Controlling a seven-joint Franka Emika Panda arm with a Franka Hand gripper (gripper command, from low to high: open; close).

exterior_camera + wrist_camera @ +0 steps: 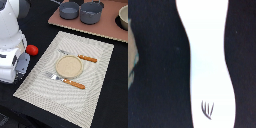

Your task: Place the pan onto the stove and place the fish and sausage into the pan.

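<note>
Exterior view: the arm [12, 40] fills the exterior view's left edge, bent low over the black tabletop [112, 90]; its gripper is partly visible under the wrist housing, the jaws released. The stove [107, 27], the pinkish-brown board, lies along the far side of the table. On it stand the pan [69, 10] and, just beside it toward the exterior view's right, the larger grey pot [92, 12]; the pan's handle is not resolvable here. Judgement: the pan-on-stove step looks done, and the food items remain. The woven placemat [40, 80] takes the middle of the table, carrying a round tan plate [69, 66] with a fork [66, 80] on the near side and another orange-handled utensil [80, 56] on the far side. The sausage [32, 49], small and red, sits on the black tabletop just off the placemat's edge, near the arm, well apart from the pan. Wrist view: the fish [208, 60], white with small dark marks toward one end, fills the frame on black, directly below the camera; no fingers visible. Judgement: step in hand is the fish pick. Next move calls for descending centred across the fish's narrow waist, closing, then a long carry to the pan.
</note>
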